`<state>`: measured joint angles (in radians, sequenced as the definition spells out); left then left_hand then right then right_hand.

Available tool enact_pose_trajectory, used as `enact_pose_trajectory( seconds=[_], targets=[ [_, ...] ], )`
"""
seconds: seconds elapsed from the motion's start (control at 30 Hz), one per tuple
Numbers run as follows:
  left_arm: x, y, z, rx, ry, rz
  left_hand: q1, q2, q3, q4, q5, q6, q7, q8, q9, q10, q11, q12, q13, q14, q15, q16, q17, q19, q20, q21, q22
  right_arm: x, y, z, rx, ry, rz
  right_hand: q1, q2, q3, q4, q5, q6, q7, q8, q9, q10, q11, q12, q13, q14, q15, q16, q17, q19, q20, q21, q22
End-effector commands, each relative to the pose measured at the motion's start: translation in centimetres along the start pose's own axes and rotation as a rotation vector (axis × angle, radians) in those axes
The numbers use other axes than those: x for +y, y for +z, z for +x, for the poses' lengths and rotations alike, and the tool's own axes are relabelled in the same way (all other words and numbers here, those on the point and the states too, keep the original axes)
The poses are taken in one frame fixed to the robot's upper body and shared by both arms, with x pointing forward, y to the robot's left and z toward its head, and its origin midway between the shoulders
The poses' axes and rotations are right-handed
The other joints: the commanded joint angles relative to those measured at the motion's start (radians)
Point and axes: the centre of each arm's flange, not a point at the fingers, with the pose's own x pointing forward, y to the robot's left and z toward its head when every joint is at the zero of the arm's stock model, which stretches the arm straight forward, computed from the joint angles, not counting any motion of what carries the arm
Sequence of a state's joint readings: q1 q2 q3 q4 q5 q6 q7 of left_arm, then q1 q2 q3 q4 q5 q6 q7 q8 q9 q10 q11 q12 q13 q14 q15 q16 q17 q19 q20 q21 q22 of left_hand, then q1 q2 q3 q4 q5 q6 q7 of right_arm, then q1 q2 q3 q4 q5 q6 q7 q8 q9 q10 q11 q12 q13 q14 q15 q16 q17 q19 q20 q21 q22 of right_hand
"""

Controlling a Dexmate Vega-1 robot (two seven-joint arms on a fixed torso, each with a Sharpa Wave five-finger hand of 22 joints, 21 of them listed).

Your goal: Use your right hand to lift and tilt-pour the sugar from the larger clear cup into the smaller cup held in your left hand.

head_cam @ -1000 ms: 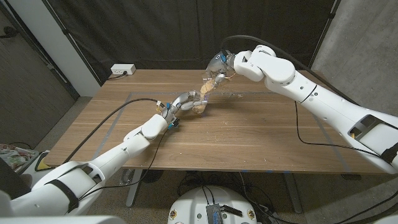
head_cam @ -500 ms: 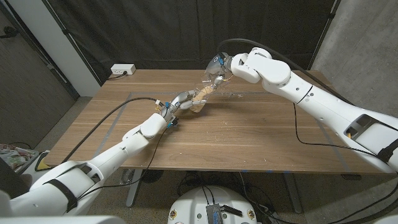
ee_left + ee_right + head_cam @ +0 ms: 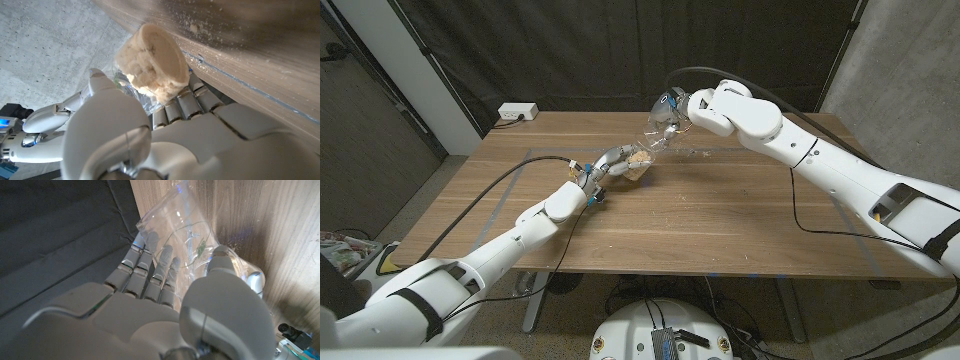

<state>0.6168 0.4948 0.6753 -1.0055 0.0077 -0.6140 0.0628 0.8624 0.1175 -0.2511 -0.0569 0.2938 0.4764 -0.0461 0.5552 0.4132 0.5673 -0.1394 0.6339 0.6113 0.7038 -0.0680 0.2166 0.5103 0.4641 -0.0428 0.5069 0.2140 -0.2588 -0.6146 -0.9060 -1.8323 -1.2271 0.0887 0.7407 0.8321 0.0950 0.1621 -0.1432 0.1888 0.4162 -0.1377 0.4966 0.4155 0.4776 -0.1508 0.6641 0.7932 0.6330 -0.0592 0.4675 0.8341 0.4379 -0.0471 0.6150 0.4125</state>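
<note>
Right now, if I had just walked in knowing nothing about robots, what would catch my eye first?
Two white arms meet over the middle of the wooden table. The right robot hand holds a larger clear cup tipped steeply down toward a smaller cup gripped by the left robot hand. The smaller cup is heaped with pale sugar, and a few grains dust the wood nearby.

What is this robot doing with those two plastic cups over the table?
It is pouring sugar from one cup into another. The right robot hand holds the larger clear cup tilted steeply, mouth down toward the smaller cup, which the left robot hand grips just above the wooden table. In the left wrist view the smaller cup looks heaped with pale sugar, and the larger cup looks nearly empty in the right wrist view. A few grains lie scattered on the wood.
</note>
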Motion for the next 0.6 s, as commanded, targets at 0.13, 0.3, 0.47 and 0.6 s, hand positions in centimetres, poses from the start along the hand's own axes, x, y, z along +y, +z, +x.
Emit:
enact_pose_trajectory(
  seconds=[0.13,0.3,0.47,0.6],
  targets=[
    [-0.7,-0.5,-0.1,-0.011,0.006,-0.024,0.013,0.002,-0.01,-0.001,-0.001,0.006,0.001,0.007,0.002,0.004,-0.006,0.008,0.004,0.011,-0.109,-0.001,0.003,0.001,-0.017,0.006,-0.001,-1.0,-2.1,-1.1,0.028,-0.016,0.038,0.007,0.013,0.011,0.003,0.005,0.01,0.002,0.009,0.002,0.01,-0.005,-0.001,0.004,0.008,-0.175,0.004,0.005,-0.005,-0.086,0.009,0.001],
    [-0.8,-0.7,0.0,-0.019,0.008,-0.033,0.016,0.003,-0.01,-0.002,0.0,0.006,0.001,0.008,0.003,0.005,-0.007,0.008,0.004,0.012,-0.11,-0.001,0.004,0.001,-0.018,0.007,-0.001,-1.4,-3.3,-1.8,0.059,-0.021,0.081,0.007,0.012,0.011,0.003,0.005,0.008,0.002,0.007,0.001,0.009,-0.001,-0.002,0.006,0.008,-0.174,0.003,0.006,-0.007,-0.087,0.01,0.001],
    [-0.8,-0.8,0.2,-0.033,0.011,-0.038,0.019,0.003,-0.011,-0.003,0.0,0.005,-0.001,0.008,0.002,0.002,-0.006,0.008,0.005,0.012,-0.108,-0.001,0.004,0.001,-0.018,0.007,-0.001,-1.6,-4.6,-2.7,0.088,-0.033,0.133,0.006,0.011,0.01,0.003,0.005,0.005,0.003,0.005,0.001,0.009,-0.002,-0.004,0.005,0.007,-0.174,0.002,0.007,-0.008,-0.087,0.01,0.0],
    [-0.8,-0.8,0.3,-0.046,0.014,-0.046,0.02,0.003,-0.012,-0.003,0.0,0.003,0.0,0.008,0.003,0.002,-0.009,0.008,0.005,0.013,-0.11,-0.001,0.004,0.002,-0.018,0.008,-0.001,-1.9,-5.7,-2.9,0.099,-0.03,0.21,0.005,0.011,0.01,0.005,0.005,0.005,0.003,0.005,0.001,0.008,-0.003,-0.006,0.004,0.006,-0.174,0.0,0.008,-0.008,-0.087,0.011,-0.001]
  ],
)
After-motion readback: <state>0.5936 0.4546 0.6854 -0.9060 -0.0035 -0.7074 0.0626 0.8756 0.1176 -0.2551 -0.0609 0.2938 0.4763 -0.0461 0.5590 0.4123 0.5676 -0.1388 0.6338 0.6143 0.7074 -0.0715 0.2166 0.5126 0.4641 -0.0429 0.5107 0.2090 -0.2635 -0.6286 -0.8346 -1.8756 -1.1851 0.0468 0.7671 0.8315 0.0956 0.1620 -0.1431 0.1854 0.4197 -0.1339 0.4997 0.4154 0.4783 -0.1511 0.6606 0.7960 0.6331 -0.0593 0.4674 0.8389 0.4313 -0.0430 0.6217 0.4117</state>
